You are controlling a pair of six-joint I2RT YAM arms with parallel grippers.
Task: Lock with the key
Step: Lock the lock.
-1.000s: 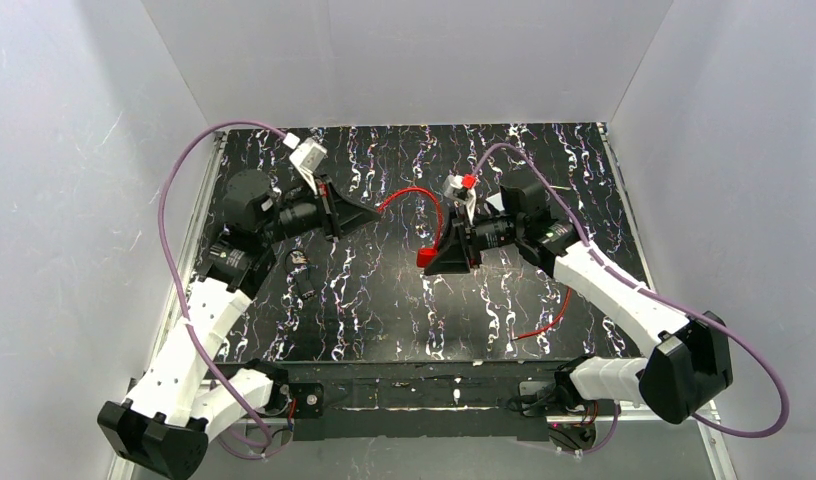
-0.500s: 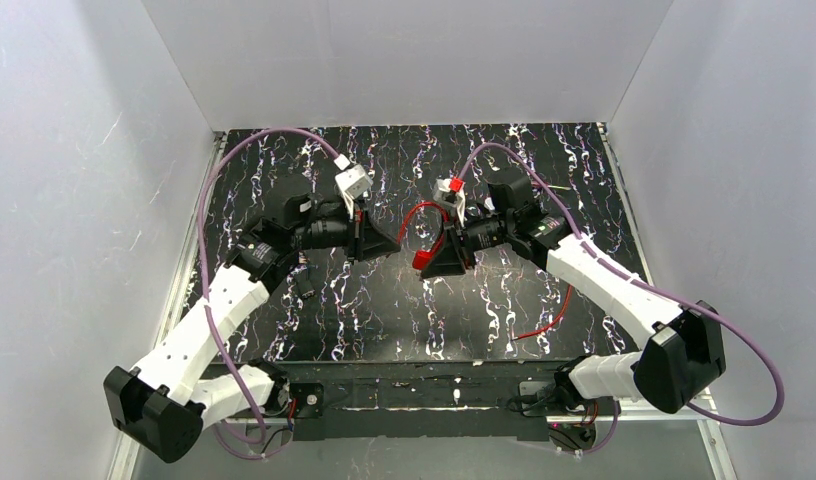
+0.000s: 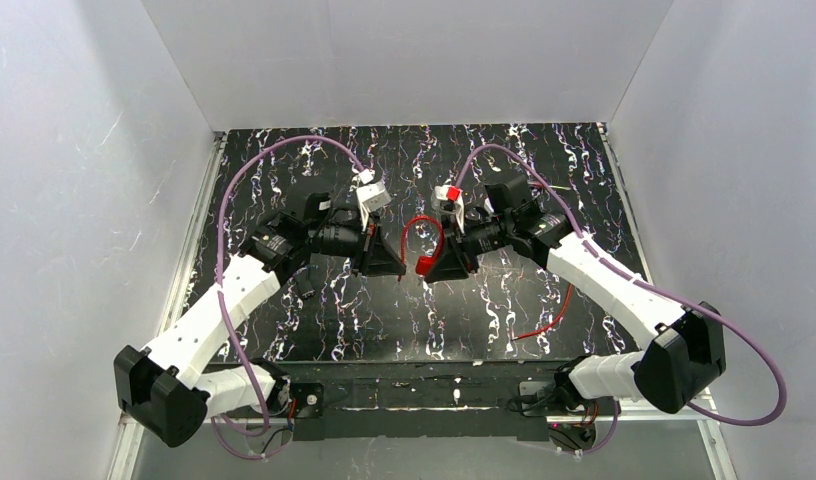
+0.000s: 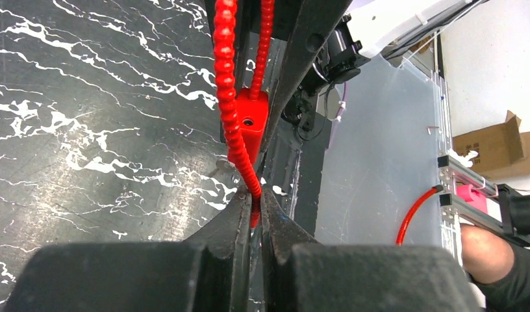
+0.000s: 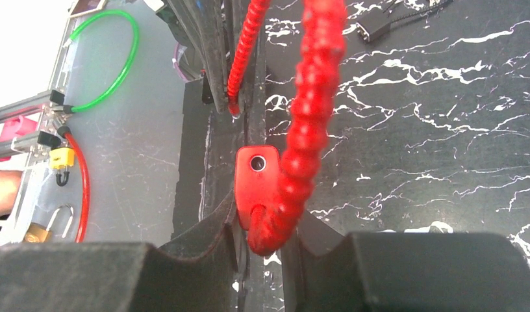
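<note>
Black stone-patterned table point(image 3: 484, 320) with white veining, walled in plain white on three sides, fills the top view. Near its middle the left gripper point(image 3: 397, 268) and right gripper point(image 3: 423, 268) meet tip to tip. Between them sits a red plastic lock body point(image 3: 425, 263), and its ribbed cable point(image 3: 416, 222) arches toward 12 o'clock. A second, smooth red cable point(image 3: 549, 318) lies at 4 o'clock. Small dark items point(image 3: 306, 285) beside the left arm at 9 o'clock are too small to name.

In the left wrist view, the black fingers point(image 4: 233, 218) are clenched on the free tip of the ribbed cable point(image 4: 227, 65), a chain of rounded glossy beads. At 12 o'clock from the pinch is the blocky lock body point(image 4: 251, 117) with one round hole in its face. The right arm's dark finger crosses just beside it. A clear acrylic panel point(image 4: 373, 162) lies at 3 o'clock, with a cardboard box point(image 4: 496, 143) beyond it.

In the right wrist view, the matte black fingers point(image 5: 207, 234) grasp the lock body point(image 5: 256, 175), a rounded rectangle with a dark round keyhole. The beaded cable point(image 5: 314, 97) rises from its base toward 12 o'clock and hides part of the table. At 9 to 10 o'clock, off the table, lie a green cable loop point(image 5: 123, 52), a yellow padlock point(image 5: 61, 159) and a brass padlock point(image 5: 35, 231).
</note>
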